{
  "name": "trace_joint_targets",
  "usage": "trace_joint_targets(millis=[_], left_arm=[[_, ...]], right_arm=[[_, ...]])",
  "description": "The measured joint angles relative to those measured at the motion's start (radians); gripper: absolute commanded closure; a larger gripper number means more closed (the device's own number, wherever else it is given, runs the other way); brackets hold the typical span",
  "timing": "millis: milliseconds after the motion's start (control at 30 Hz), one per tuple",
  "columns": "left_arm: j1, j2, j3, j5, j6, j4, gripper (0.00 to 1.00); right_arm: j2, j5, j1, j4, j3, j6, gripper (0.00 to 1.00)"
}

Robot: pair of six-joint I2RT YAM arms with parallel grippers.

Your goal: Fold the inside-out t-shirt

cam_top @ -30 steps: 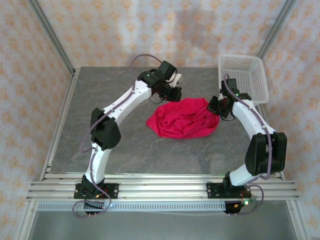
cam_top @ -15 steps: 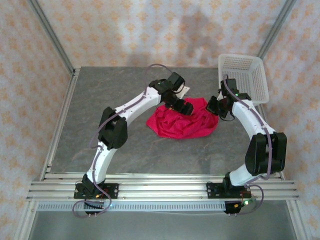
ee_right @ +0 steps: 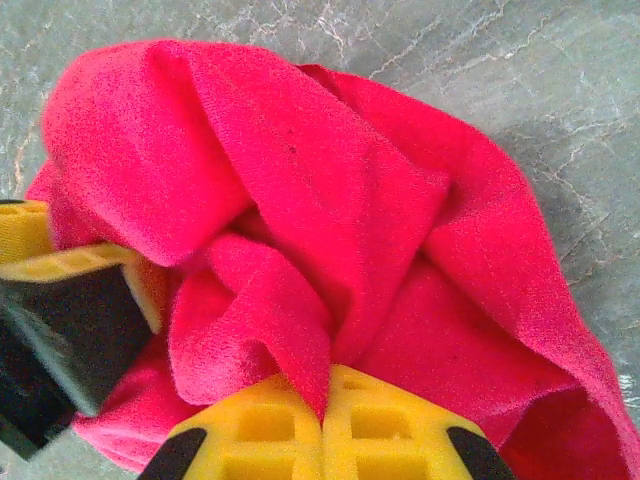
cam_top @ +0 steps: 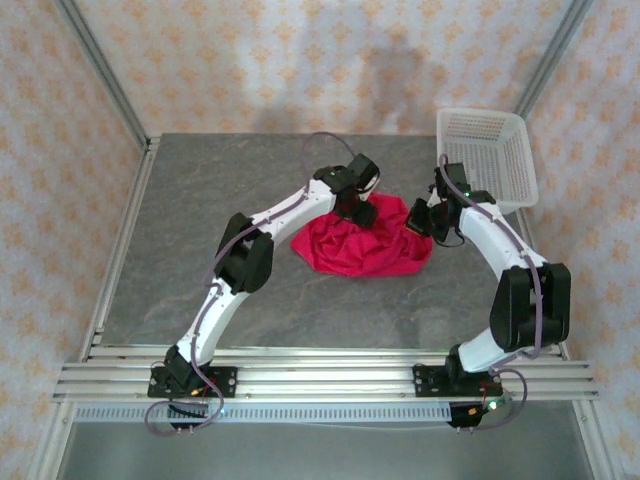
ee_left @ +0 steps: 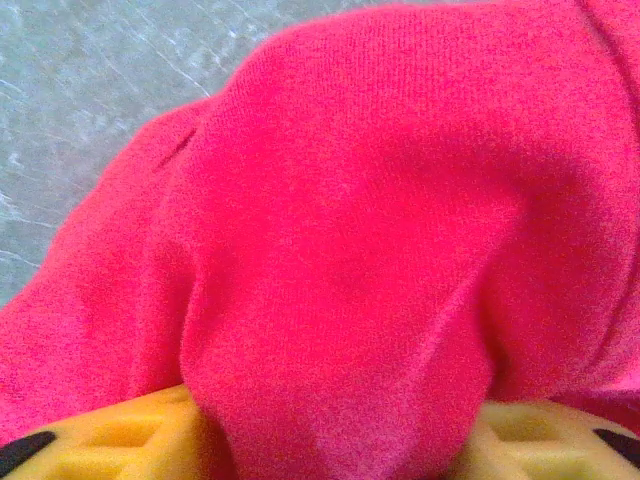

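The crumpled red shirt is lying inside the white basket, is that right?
Not quite. The red shirt is crumpled, but it lies on the grey table beside the white basket, not inside it. The top external view shows this.

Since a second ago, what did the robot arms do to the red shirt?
The left claw came down on the t-shirt's far edge; red cloth now bunches between its fingers. The right claw stayed pinched on the shirt's right side, and the shirt stayed in a crumpled heap.
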Motion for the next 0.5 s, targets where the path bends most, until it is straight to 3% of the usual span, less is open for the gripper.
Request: trace_joint_targets(millis=[133,167,367,500], left_arm=[[0.013,0.000,0.023,-0.015,-0.004,-0.002,0.95],[0.016,0.000,0.031,-0.014,-0.008,-0.004,1.00],[0.047,0.000,0.071,-0.013,-0.005,-0.033,1.00],[0.073,-0.018,0.106,0.004,-0.022,-0.077,1.00]], right_arm=[[0.000,0.000,0.000,0.001,-0.006,-0.001,1.00],[0.000,0.000,0.000,0.001,-0.006,-0.002,1.00],[-0.005,0.026,0.000,0.000,-0.006,-0.016,1.00],[-0.006,0.124,-0.004,-0.013,-0.006,-0.027,1.00]])
